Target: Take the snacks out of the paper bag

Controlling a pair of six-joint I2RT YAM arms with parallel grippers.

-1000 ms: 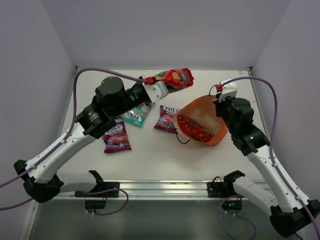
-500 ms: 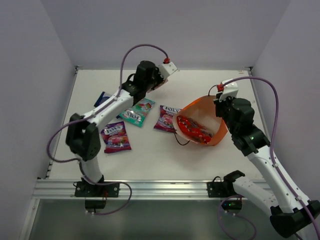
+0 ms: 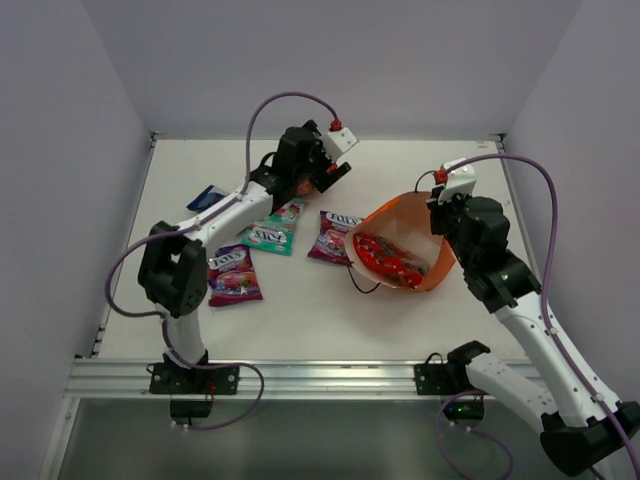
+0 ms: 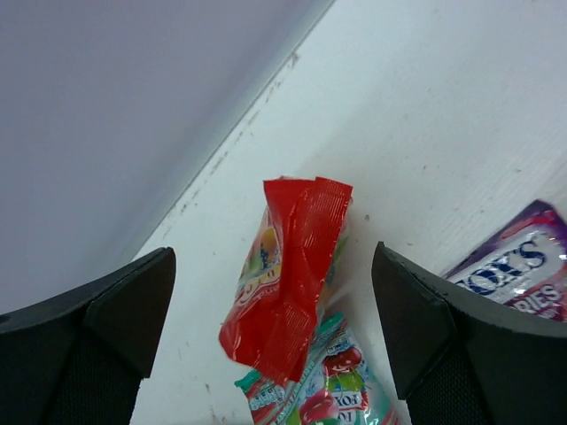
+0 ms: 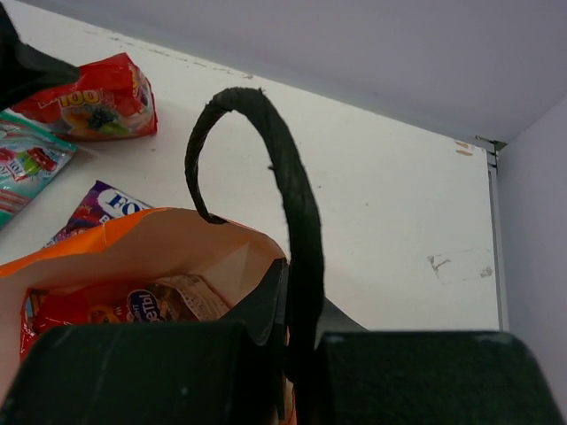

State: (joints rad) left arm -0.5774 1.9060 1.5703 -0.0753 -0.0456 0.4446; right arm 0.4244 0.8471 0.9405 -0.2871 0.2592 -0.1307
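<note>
Hovers with left gripper (image 4: 275, 303) spread wide above the small red packet (image 4: 288, 266), and pinches the paper bag (image 5: 133, 235) rim with right gripper (image 5: 297, 343).

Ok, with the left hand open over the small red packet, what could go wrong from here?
1. The small red packet seems to overlap the teal packet, right under the open left hand; pulling away carelessly might drag either one.
2. A large red packet is still inside the paper bag, which only the right hand holds at its rim; a slip could let the bag sag shut.
</note>
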